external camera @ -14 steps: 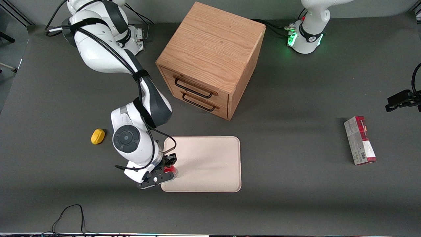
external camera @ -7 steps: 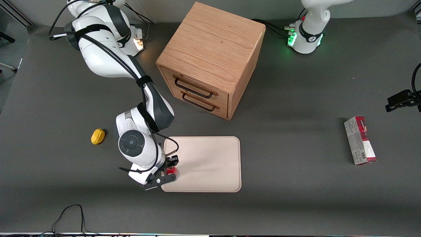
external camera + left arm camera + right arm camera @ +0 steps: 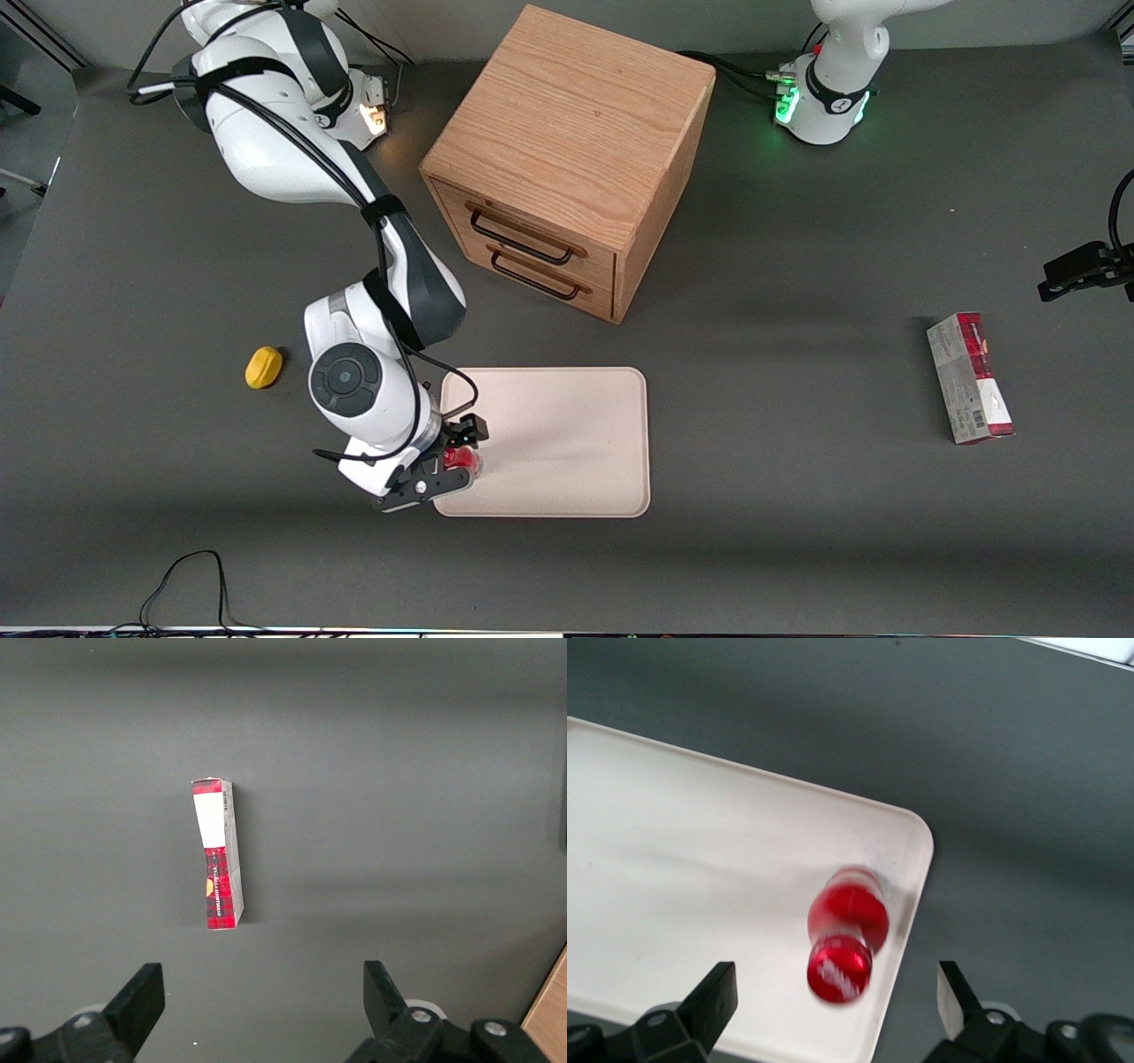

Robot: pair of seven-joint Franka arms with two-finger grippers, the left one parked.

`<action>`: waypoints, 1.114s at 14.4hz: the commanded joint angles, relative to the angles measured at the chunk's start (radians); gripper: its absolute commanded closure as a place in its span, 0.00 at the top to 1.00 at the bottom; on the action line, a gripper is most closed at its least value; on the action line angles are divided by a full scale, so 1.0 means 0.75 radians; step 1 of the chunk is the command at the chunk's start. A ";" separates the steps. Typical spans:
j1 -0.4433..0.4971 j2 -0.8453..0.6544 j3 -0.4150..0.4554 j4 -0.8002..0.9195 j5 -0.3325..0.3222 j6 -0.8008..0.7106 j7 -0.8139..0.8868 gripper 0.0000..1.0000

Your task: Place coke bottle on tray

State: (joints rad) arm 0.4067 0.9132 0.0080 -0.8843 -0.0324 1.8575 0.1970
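The coke bottle, small and red, stands on the cream tray close to the tray's corner nearest the working arm and the front camera. My right gripper hangs over it, open, one finger on each side and not touching it. From the right wrist view I look down on the bottle's red cap, with the tray's rim just beside it. The gripper has its black fingertips spread wide apart there.
A yellow lump lies on the table beside the working arm. A wooden drawer cabinet stands farther from the front camera than the tray. A red-and-grey carton lies toward the parked arm's end.
The wrist has stayed over the tray corner and its fingers stand a little wider. The bottle was held in the gripper before and is now on the tray.
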 commanded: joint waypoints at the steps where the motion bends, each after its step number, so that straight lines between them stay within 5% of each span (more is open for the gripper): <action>1: -0.002 -0.137 0.008 -0.013 -0.014 -0.179 0.116 1.00; 7: -0.006 -0.417 -0.007 -0.074 -0.026 -0.546 0.163 1.00; 11: -0.031 -0.696 -0.082 -0.367 -0.010 -0.544 0.149 1.00; 16: -0.245 -0.986 -0.082 -0.688 0.105 -0.413 0.016 1.00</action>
State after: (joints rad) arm 0.2657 0.3125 -0.0583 -1.2064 0.0180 1.4656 0.2560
